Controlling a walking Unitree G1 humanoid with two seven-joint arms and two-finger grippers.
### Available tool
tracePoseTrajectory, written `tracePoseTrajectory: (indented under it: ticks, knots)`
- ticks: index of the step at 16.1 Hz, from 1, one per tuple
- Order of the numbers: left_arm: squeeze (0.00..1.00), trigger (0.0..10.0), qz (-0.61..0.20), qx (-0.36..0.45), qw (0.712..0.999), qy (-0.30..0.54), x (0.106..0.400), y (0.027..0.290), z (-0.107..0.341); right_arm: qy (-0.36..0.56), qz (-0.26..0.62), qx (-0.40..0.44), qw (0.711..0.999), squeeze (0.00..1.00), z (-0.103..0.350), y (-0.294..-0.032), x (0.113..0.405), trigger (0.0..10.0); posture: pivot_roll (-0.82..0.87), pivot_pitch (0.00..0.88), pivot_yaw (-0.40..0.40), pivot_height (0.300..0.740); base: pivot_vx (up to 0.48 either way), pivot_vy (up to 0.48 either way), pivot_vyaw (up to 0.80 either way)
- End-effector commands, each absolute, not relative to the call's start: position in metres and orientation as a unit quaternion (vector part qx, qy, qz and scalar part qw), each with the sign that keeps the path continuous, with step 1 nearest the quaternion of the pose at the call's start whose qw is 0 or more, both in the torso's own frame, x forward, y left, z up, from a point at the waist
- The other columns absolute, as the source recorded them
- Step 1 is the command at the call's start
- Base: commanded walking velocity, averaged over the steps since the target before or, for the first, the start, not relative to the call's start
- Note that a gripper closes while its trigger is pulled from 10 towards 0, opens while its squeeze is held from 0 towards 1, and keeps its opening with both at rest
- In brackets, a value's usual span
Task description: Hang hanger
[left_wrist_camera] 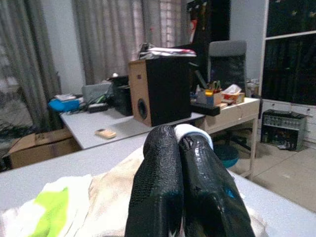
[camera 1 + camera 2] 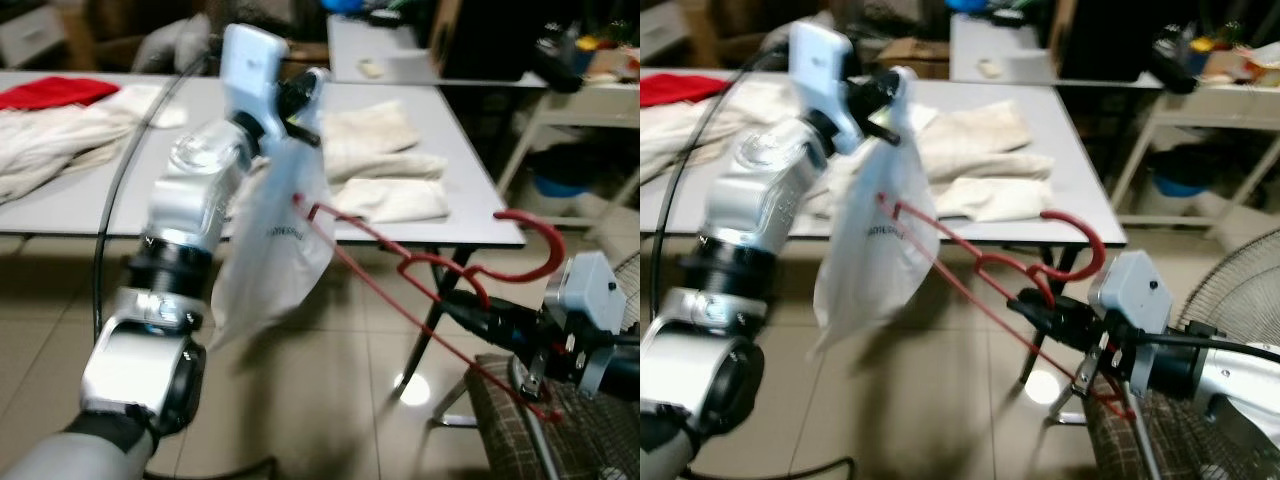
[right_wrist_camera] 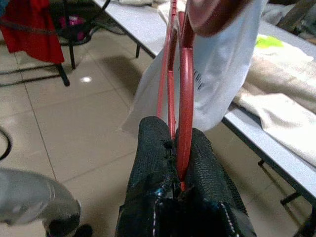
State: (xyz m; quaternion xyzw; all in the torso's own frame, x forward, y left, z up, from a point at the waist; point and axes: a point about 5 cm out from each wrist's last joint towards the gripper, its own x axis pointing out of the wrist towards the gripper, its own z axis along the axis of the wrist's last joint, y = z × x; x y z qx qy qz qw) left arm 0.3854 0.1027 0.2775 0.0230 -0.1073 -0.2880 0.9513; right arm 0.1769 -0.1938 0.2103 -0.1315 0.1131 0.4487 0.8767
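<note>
We see the right gripper [image 2: 1025, 303] clamped on the thin red wire hanger [image 2: 980, 262], low at the near right. The hanger's far end sits in front of a limp white garment [image 2: 875, 250] that dangles over the tiled floor [image 2: 330, 390]. The left gripper [image 2: 892, 100] pinches that garment's top, raised before the grey table [image 2: 455, 170] strewn with cream cloths [image 2: 385, 165].

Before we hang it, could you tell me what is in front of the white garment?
One end of the red hanger is in front of the white garment; that end is in plain view. The left pincer grips the garment's top.
</note>
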Motion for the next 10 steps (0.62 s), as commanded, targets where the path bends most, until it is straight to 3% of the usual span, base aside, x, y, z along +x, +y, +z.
tracePoseTrajectory:
  ticks: [1,6,10]
  knots:
    - [0.00,10.0,-0.318,0.032,0.937,-0.143,0.383,0.087,0.297,0.122,0.456,-0.139,0.870,0.00,0.209,-0.193,0.178,10.0,-0.03,0.000,0.022,0.740,0.345,0.000,0.00]
    - [0.00,10.0,-0.367,0.015,0.914,-0.170,0.374,0.085,0.316,0.122,0.458,-0.157,0.866,0.00,0.205,-0.191,0.195,10.0,-0.01,0.000,0.018,0.740,0.345,0.000,0.00]
    - [0.00,10.0,-0.447,-0.023,0.870,-0.208,0.345,0.088,0.344,0.097,0.415,-0.222,0.877,0.00,0.216,-0.200,0.238,10.0,-0.01,0.000,0.012,0.740,0.343,0.000,0.00]
